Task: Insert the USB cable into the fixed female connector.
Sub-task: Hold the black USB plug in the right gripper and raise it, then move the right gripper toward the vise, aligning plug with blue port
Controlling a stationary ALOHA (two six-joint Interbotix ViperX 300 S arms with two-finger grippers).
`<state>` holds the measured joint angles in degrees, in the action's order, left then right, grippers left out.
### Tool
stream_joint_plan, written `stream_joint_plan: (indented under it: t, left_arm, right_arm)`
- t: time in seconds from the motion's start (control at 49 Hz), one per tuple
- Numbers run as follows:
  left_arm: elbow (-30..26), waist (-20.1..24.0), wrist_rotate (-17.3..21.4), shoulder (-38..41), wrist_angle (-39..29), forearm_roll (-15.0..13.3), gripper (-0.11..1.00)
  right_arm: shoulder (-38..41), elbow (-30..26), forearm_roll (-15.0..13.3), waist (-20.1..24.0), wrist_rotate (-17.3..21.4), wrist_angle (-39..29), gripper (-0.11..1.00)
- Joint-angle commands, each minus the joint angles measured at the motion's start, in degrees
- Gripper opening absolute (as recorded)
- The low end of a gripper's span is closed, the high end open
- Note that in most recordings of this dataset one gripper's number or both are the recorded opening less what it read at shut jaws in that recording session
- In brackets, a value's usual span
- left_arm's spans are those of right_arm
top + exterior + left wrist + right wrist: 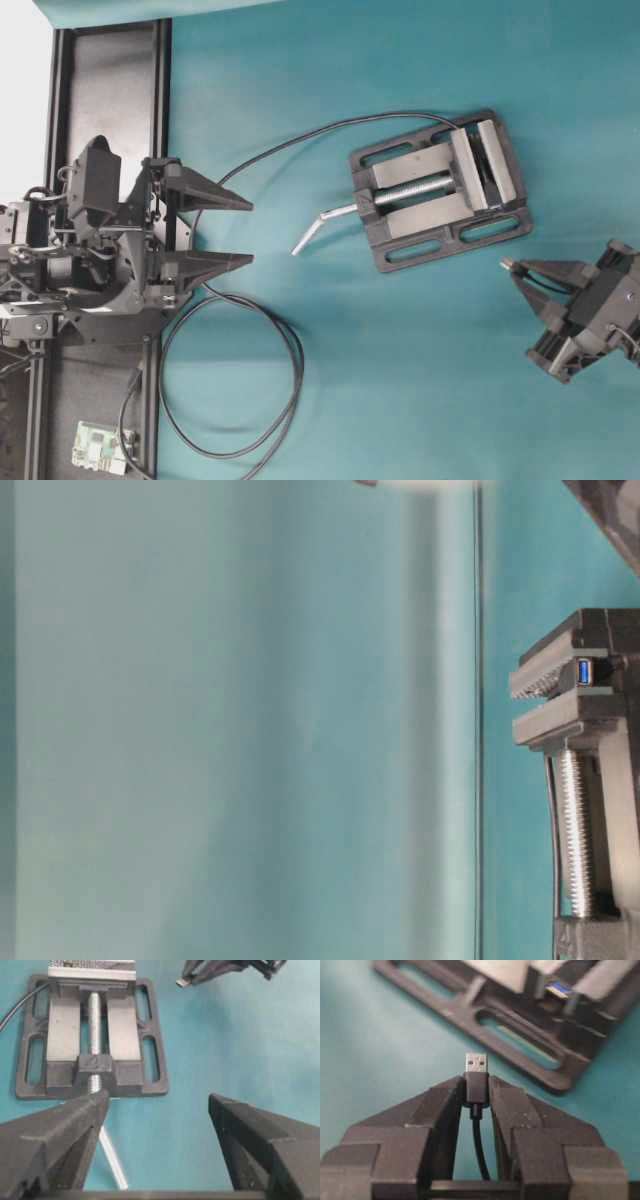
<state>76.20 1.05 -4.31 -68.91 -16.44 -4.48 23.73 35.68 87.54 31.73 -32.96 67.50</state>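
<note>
The right gripper [477, 1095] pinches the black moulded plug of the thin black USB cable [476, 1087] between its two dark fingers [442, 1110], the silvery rectangular tip standing clear beyond the fingertips and the cord running back between the fingers toward the wrist. In the overhead view this right gripper [515, 270] sits over the teal cloth-covered bench [400, 380], well apart from the black cast vise with grey jaws [440, 190], off its lower right corner, with the small plug of the USB cable [507, 265] pointing left. The fixed female connector [557, 988], a tiny dark piece with a blue insert, is clamped between the vise jaws at the end of the vise away from its handle; the table-level view shows the connector [584, 671] held in the gap between the two ribbed jaws (its blue opening faces the camera). A thin black cable [300, 140] arcs from that end of the vise leftward across the bench. The bent silver vise handle [320, 225] juts from the screw end of the vise toward the left gripper [250, 231], whose black pointed fingers are spread wide, holding nothing. From the left wrist camera, the left gripper [160, 1110] frames the vise [92, 1040], with the plug of the USB cable [183, 982] visible beyond.
</note>
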Motion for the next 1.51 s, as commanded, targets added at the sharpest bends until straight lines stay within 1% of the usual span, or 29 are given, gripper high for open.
stream_joint_plan:
  t: [0.0,0.02,0.082,0.143,0.265,0.327,0.347,0.531,0.653,0.776,0.918,1.02,1.245,1.49]
  left_arm:
    - [-0.7,-0.2,-0.7,0.4,0.5,-0.1,0.96]
    - [-0.7,-0.2,-0.7,0.4,0.5,-0.1,0.96]
    - [-0.7,-0.2,-0.7,0.4,0.5,-0.1,0.96]
    - [-0.7,-0.1,-0.7,0.4,0.5,-0.1,0.96]
    - [-0.1,-0.2,-0.7,0.4,0.5,-0.1,0.96]
    - [0.2,-0.1,-0.7,0.5,1.0,-0.1,0.96]
    - [0.4,-0.2,-0.6,0.4,1.1,-0.1,0.96]
    - [1.1,0.0,-0.6,0.6,2.0,-0.1,0.96]
    - [1.1,0.0,-0.6,0.8,2.0,-0.1,0.96]
    - [1.1,0.0,-0.6,0.9,2.0,-0.1,0.96]
    - [1.1,0.0,-0.5,1.1,2.1,-0.1,0.96]
    - [1.2,0.0,-0.6,1.1,2.2,-0.1,0.96]
    - [2.1,0.0,-0.6,1.1,3.3,-0.1,0.96]
    - [2.5,-0.2,-0.6,1.1,3.8,-0.1,0.96]
  right_arm:
    - [-0.5,-2.4,3.3,0.1,-0.1,2.5,0.22]
    - [-0.4,-3.0,4.7,0.1,-0.2,3.4,0.22]
    - [0.1,-4.4,7.3,0.1,-0.4,5.4,0.22]
    - [0.6,-6.0,9.4,0.1,-0.5,7.6,0.22]
    - [2.5,-9.2,12.7,0.1,-0.5,11.3,0.22]
    - [3.6,-11.1,14.3,0.1,-0.5,11.9,0.22]
    - [4.0,-12.0,15.4,0.1,-0.5,12.0,0.22]
    - [6.2,-16.5,21.4,0.0,-0.6,12.7,0.22]
    - [7.0,-19.2,23.9,0.1,-0.6,15.7,0.22]
    - [8.3,-21.8,24.5,0.1,-0.7,19.1,0.22]
    - [9.7,-23.6,24.7,-0.1,-1.1,20.0,0.22]
    - [10.5,-24.8,24.7,-0.2,-2.2,20.0,0.22]
    - [11.2,-26.9,24.7,-1.8,-5.9,20.1,0.22]
    - [11.2,-28.5,24.7,-3.4,-7.7,20.3,0.22]
